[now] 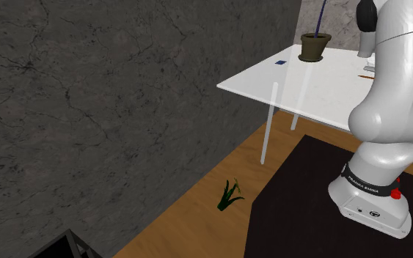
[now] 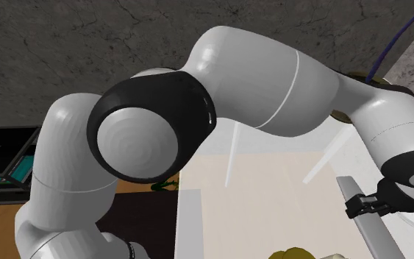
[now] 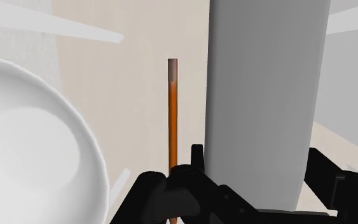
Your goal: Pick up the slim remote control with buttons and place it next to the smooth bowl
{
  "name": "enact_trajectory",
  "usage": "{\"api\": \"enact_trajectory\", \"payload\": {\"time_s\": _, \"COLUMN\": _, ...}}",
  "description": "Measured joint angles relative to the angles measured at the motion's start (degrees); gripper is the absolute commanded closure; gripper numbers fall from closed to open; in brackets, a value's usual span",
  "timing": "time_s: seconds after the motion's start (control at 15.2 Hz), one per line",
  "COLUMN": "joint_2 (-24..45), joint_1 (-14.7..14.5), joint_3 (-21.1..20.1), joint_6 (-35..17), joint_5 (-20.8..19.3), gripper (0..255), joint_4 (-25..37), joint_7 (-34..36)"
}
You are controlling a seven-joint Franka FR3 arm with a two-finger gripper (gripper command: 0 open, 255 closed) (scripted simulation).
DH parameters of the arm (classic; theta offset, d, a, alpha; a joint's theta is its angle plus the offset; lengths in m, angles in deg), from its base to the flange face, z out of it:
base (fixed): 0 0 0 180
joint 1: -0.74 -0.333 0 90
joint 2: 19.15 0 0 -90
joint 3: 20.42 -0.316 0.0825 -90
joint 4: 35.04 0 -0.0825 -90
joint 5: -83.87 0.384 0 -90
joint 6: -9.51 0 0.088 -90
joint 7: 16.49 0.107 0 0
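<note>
My gripper point(image 3: 260, 175) is shut on a long, plain grey slab, the remote point(image 3: 266, 76), which reaches away from the fingers; no buttons show on it. A smooth white bowl point(image 3: 31, 146) rests on the pale table point(image 3: 139, 51). An orange pencil point(image 3: 172, 114) lies between the bowl and the remote. In the second exterior view the black gripper point(image 2: 363, 204) clasps the grey remote point(image 2: 378, 235) over the table at the lower right.
In the shoulder view the white table point(image 1: 307, 80) carries a brown plant pot point(image 1: 315, 45) and a small blue thing point(image 1: 279, 63) at its far side. A green plant point(image 1: 230, 194) lies on the wooden floor beside the dark stand point(image 1: 300, 212). A stone wall runs along the shoulder view's left.
</note>
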Motion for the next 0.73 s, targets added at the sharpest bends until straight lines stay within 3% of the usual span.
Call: {"api": "enact_trajectory", "payload": {"time_s": 0.73, "joint_2": 2.79, "joint_1": 0.79, "joint_3": -1.87, "joint_6": -4.99, "joint_5": 2.44, "gripper": 255, "joint_4": -2.84, "joint_7": -1.49}}
